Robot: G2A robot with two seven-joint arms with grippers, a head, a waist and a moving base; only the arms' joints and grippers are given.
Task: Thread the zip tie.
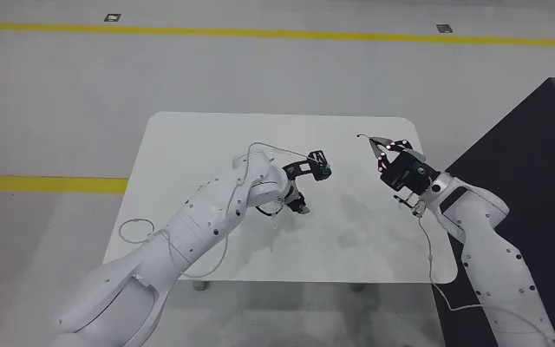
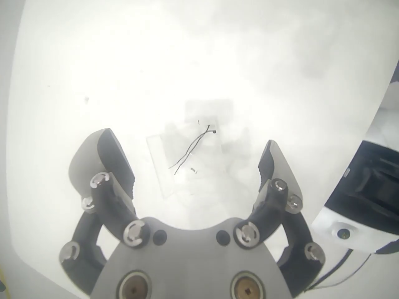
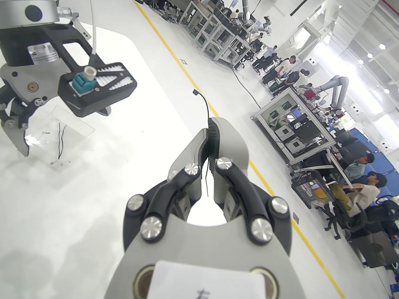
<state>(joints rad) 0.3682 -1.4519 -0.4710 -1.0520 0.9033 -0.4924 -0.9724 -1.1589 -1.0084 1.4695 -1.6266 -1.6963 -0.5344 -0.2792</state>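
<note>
1. The right gripper (image 3: 213,125) is nearest in its own wrist view. Its jaws are pressed together on the zip tie (image 3: 206,107), with only the thin black strap between the ribbed pads.
2. The zip tie stands out past the fingertips in a slight curve, with its small square head at the free end. Its tail runs back between the fingers toward the wrist. The whole tie is held in the air, clear of the table (image 1: 217,147), above the side where the right arm stands.
3. The left gripper (image 2: 188,144) is well apart from the right one, over the middle of the table and pointing down. Its jaws are spread wide and hold nothing.
4. Below and between those spread fingers lies a clear sheet (image 2: 157,160), flat on the tabletop.
5. Two loose ties (image 2: 190,150) lie on the sheet. They are thin, black and slightly curved, and they run side by side, crossing or nearly touching near one end. A few tiny specks lie beside them; they are too small to identify.
6. Beyond the table's far edge, a yellow line (image 1: 260,33) crosses the pale floor.
</note>
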